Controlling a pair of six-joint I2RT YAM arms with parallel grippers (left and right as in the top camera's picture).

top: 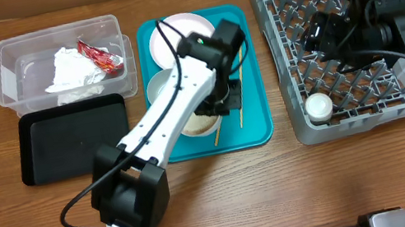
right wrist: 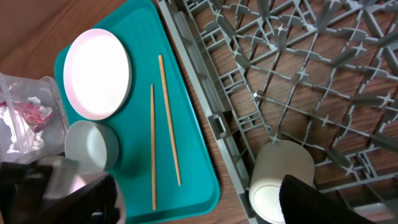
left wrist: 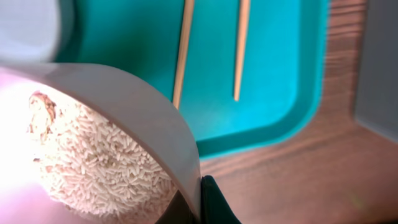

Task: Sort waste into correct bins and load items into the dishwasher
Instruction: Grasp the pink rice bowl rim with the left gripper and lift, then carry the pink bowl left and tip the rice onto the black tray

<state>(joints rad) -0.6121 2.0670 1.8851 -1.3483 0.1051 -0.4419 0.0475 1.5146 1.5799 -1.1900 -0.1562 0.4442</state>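
Note:
My left gripper (top: 221, 100) reaches over the teal tray (top: 259, 124) and is shut on the rim of the pinkish-white bowl (left wrist: 134, 102), which holds white rice grains (left wrist: 99, 162); the jaws (left wrist: 200, 200) pinch the rim. Two wooden chopsticks (left wrist: 239, 50) lie on the tray beside it. The pale pink plate (right wrist: 97, 73) and grey-white bowl (right wrist: 92, 144) sit further back on the tray. My right gripper (top: 314, 34) hovers open and empty over the grey dish rack (top: 287, 73). A small white cup (right wrist: 280, 180) lies in the rack's near corner.
The clear tub (top: 9, 81) at the back left holds the crumpled white napkin (top: 73, 69) and the red wrapper (top: 100, 56). The shallow black tray (top: 69, 141) lies in front of it. Wooden table (top: 283, 191) surrounds everything.

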